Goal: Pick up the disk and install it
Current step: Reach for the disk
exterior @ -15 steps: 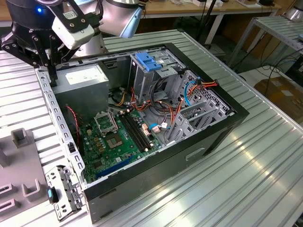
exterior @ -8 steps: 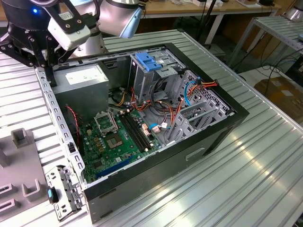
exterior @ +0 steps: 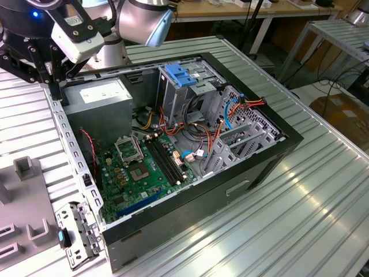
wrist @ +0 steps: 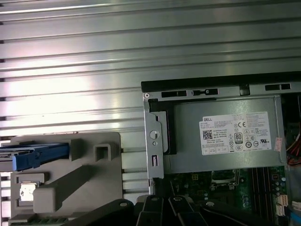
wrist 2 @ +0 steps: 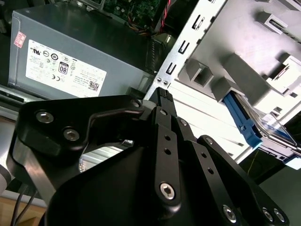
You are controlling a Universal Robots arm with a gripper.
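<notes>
- In the exterior view, at its upper left: arm (exterior: pixel 138 20) with gripper (exterior: pixel 59 92) hanging over the rear edge of an open case (exterior: pixel 259 167), just beside the PSU (exterior: pixel 95 95). Tip narrow, drawn together, nothing held.
- Same view: case lying on a ribbed metal table (exterior: pixel 300 219), board (exterior: pixel 138 167) facing up, blue latch (exterior: pixel 181 75) atop the drive cage (exterior: pixel 190 95). Grey fixture (exterior: pixel 26 173) on the table at the exterior view's left, just outside the case.
- In the second wrist view: gripper (wrist 2: pixel 159 96) closed at the tip and empty, above the perforated case edge, between PSU (wrist 2: pixel 94 52) and fixture (wrist 2: pixel 235 70).
- Also there: disk (wrist 2: pixel 269 128) resting in the fixture, blue rail (wrist 2: pixel 242 120) toward the camera. Outside the case, well apart from the gripper, untouched.
- In the first wrist view: gripper (wrist: pixel 165 203) closed, over the case edge near the board. PSU (wrist: pixel 225 150) sticker side up inside the case.
- Same view: disk (wrist: pixel 33 157) at the fixture's (wrist: pixel 84 179) outer end, blue rail showing, bare table slats beyond.
</notes>
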